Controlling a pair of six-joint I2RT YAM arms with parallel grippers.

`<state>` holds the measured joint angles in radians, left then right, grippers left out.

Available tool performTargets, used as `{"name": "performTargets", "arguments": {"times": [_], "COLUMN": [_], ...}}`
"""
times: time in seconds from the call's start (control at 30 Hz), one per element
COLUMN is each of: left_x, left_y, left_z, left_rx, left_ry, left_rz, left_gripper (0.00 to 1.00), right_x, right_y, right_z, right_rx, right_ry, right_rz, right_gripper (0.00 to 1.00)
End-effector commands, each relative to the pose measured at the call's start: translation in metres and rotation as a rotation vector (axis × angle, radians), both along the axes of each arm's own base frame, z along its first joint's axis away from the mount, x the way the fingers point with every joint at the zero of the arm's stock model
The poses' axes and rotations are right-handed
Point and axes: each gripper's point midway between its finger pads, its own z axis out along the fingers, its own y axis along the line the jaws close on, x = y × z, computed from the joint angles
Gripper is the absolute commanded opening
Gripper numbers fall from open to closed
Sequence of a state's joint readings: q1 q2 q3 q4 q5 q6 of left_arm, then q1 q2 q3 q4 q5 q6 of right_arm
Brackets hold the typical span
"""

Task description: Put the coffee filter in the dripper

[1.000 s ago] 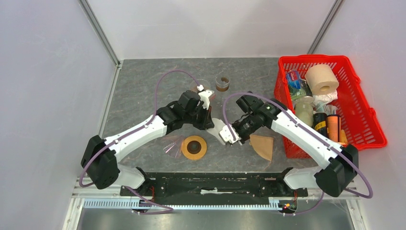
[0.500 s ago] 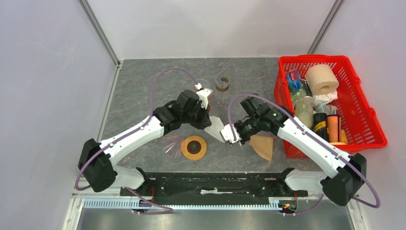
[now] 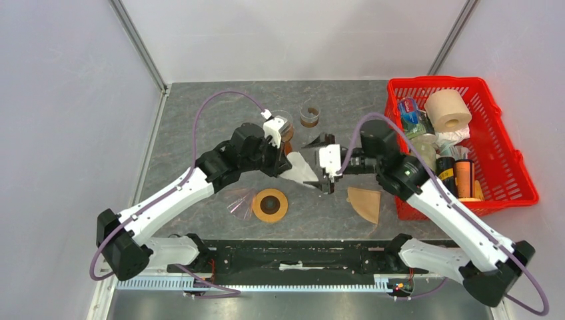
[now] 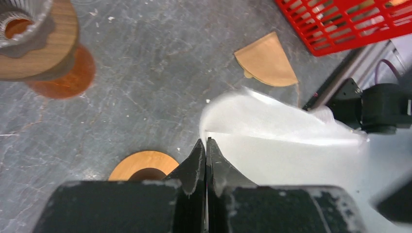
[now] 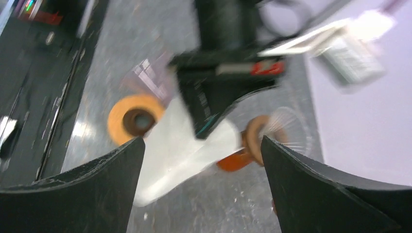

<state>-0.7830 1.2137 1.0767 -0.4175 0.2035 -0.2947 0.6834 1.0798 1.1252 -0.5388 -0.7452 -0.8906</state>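
A white coffee filter [image 3: 304, 173] hangs over the table, pinched at its edge by my left gripper [image 3: 286, 165], which is shut on it. The left wrist view shows the pads [image 4: 205, 145] closed on the filter's [image 4: 277, 145] rim. My right gripper [image 3: 325, 165] stands wide open just right of the filter, its jaws apart on either side and not touching it. The blurred right wrist view shows the filter [image 5: 177, 145] between and beyond the open fingers [image 5: 203, 141]. The glass dripper [image 3: 284, 124] with a wooden collar stands behind the left wrist, its collar [image 4: 43, 43] also showing in the left wrist view.
A brown filter [image 3: 365, 203] lies flat near the red basket [image 3: 506, 177] of groceries. An orange wooden ring [image 3: 270, 205] and a clear cone [image 3: 240, 200] sit near the front. A small jar [image 3: 310, 115] stands behind the dripper.
My right gripper has opened and let go of the white filter, swinging back and up. The left gripper has kept its hold and shifted slightly back.
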Motion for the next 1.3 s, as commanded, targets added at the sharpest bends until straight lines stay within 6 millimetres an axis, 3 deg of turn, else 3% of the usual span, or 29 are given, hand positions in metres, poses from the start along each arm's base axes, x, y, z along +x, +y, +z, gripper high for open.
{"name": "performTargets", "arguments": {"times": [0.0,0.07,0.13,0.3,0.43,0.53,0.63,0.8,1.0,1.27], "left_x": [0.030,0.040,0.052,0.064,0.084,0.100,0.114,0.144,0.168,0.183], "left_y": [0.007,0.009,0.013,0.011,0.028,0.042,0.048,0.055,0.054,0.051], "left_z": [0.016,0.020,0.028,0.057,0.071,0.084,0.094,0.094,0.077,0.045], "left_rx": [0.048,0.060,0.062,0.025,0.060,0.080,0.064,0.026,0.021,0.021], "left_ry": [-0.077,-0.099,-0.136,-0.185,-0.232,-0.249,-0.245,-0.189,-0.118,-0.010], "left_rz": [0.116,0.164,0.219,0.266,0.400,0.506,0.561,0.583,0.570,0.552], "left_gripper": [0.02,0.02,0.02,0.02,0.02,0.02,0.02,0.02,0.02,0.02], "right_x": [0.027,0.047,0.067,0.116,0.140,0.143,0.142,0.141,0.138,0.132], "right_y": [0.003,-0.008,-0.021,-0.064,-0.109,-0.125,-0.128,-0.136,-0.150,-0.161], "right_z": [0.100,0.120,0.125,0.114,0.100,0.087,0.073,0.044,0.013,-0.008], "right_rx": [0.431,0.551,0.612,0.708,0.814,0.793,0.757,0.727,0.639,0.607], "right_ry": [0.066,0.111,0.142,0.183,0.222,0.209,0.210,0.230,0.212,0.224], "right_rz": [-0.271,-0.430,-0.578,-0.971,-1.302,-1.413,-1.435,-1.493,-1.580,-1.642], "right_gripper": [0.97,0.97,0.97,0.97,0.97,0.97,0.97,0.97,0.97,0.97]}}
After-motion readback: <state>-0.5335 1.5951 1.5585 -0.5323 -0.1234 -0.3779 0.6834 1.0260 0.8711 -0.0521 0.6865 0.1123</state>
